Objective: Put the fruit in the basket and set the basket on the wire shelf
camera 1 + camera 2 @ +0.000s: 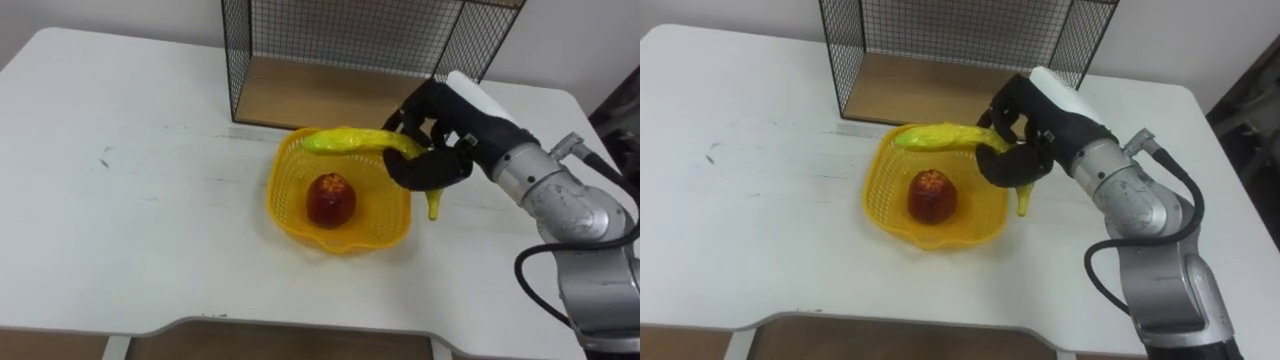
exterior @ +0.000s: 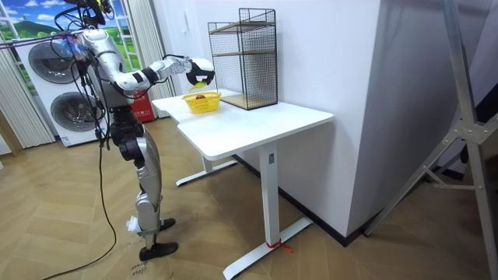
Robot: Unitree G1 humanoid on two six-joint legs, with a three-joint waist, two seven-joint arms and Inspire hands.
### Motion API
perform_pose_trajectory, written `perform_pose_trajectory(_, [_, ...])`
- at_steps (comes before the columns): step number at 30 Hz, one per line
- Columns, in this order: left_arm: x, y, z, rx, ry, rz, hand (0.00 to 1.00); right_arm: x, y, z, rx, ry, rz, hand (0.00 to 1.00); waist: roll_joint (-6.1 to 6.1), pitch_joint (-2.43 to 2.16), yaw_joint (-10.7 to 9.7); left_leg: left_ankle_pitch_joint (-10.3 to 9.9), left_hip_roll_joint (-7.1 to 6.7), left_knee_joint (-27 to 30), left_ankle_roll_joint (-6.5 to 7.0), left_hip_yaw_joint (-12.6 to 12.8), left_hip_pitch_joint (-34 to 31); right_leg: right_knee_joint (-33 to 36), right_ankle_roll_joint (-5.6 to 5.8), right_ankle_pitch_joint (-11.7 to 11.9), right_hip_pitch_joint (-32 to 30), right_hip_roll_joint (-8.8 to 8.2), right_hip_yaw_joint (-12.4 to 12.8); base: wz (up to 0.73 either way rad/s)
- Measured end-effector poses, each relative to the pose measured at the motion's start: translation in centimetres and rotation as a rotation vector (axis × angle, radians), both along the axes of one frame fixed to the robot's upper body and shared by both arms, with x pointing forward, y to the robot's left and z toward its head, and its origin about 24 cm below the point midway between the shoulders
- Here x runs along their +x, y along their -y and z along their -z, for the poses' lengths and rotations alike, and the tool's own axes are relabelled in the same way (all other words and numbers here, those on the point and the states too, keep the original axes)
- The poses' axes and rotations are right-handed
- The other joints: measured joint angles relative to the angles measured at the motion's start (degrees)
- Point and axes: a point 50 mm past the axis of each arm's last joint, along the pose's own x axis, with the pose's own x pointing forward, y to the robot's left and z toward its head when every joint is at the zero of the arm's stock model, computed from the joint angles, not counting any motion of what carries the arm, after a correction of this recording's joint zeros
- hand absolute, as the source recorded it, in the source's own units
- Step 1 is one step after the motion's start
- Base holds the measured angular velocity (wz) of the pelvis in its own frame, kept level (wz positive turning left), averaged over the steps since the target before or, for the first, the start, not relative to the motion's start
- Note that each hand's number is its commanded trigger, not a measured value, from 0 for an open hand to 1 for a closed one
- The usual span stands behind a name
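Observation:
A yellow basket (image 1: 293,223) (image 1: 886,210) stands on the white table just in front of the wire shelf (image 1: 340,45) (image 1: 940,40). A red apple (image 1: 331,199) (image 1: 931,194) lies inside the basket. My right hand (image 1: 436,140) (image 1: 1025,140) is shut on a yellow-green banana (image 1: 350,140) (image 1: 938,135), which it holds level above the basket's far rim, one end drooping past the basket's right side. In the room view I stand at the table's end with my right hand (image 2: 189,67) stretched out over the basket (image 2: 201,102).
The wire shelf has a wooden floor board (image 1: 310,95) and an open front facing me. The white table (image 1: 130,200) stretches wide to the left of the basket. Washing machines (image 2: 47,85) stand behind me in the room view.

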Motion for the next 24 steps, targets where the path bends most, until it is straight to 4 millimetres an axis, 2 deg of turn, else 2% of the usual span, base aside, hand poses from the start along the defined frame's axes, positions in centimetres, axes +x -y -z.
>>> perform_pose_trajectory(9, [0.3, 0.0, 0.0, 0.0, 0.008, 0.001, 0.0, 0.0, -0.4, 0.0, 0.049, -0.006, -0.019, 1.0, -0.08, -0.09, 1.0, 0.0, 0.0, 0.0, 0.0, -0.4, -0.1, 0.0, 0.0, 0.0, -0.1, 0.0, -0.1, 0.01])
perform_pose_trajectory(10, [0.3, 0.0, 0.0, 0.0, 0.008, 0.001, 0.0, 0.0, -0.4, 0.0, 0.053, -0.008, -0.022, 0.09, -0.07, -0.1, 1.0, 0.0, 0.0, 0.0, 0.0, -0.4, -0.1, 0.0, 0.0, 0.0, -0.1, 0.0, -0.1, 0.0])
perform_pose_trajectory(11, [0.3, 0.0, 0.0, 0.0, 0.008, 0.001, 0.0, 0.0, -0.4, 0.0, 0.055, -0.008, -0.024, 0.0, -0.07, -0.1, 1.1, 0.0, 0.0, 0.0, 0.0, -0.4, -0.1, 0.0, 0.0, 0.0, -0.1, 0.0, -0.1, 0.0])
perform_pose_trajectory(19, [0.3, 0.0, 0.0, 0.0, 0.007, 0.001, 0.0, 0.0, -0.8, 0.2, 0.056, -0.015, -0.039, 0.0, 0.18, -0.13, 1.1, 0.0, -0.01, 0.1, 0.0, -0.4, -0.1, 0.0, 0.0, 0.0, -0.1, -0.01, -0.1, 0.0])
perform_pose_trajectory(24, [0.3, 0.1, 0.0, -0.003, 0.006, 0.0, 0.0, -0.1, -1.3, 0.4, 0.056, -0.025, -0.059, 0.0, 0.73, -0.46, 1.1, 0.0, -0.02, 0.1, 0.0, -0.4, 0.0, 0.0, 0.0, 0.0, 0.0, -0.04, -0.1, 0.0])
